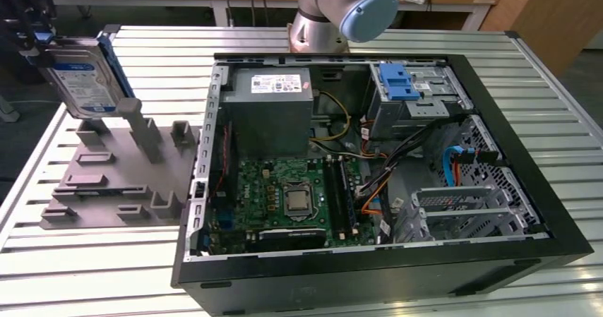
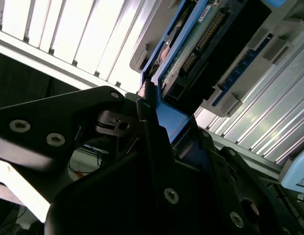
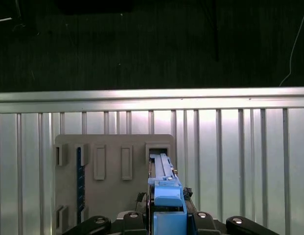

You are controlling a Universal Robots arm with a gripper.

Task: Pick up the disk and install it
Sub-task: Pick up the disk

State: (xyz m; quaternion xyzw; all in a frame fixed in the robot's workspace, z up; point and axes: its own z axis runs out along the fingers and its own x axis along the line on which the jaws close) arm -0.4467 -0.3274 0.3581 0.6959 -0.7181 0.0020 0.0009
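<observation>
Exterior view's left: the disk, flat and silver, standing on edge over the grey holder, near the open computer case. Blue rails along its edges; white-and-blue label facing out, its lettering not readable. Second wrist view: gripper clamped on the disk's blue rail, green circuit-board underside and connector pins showing.
</observation>
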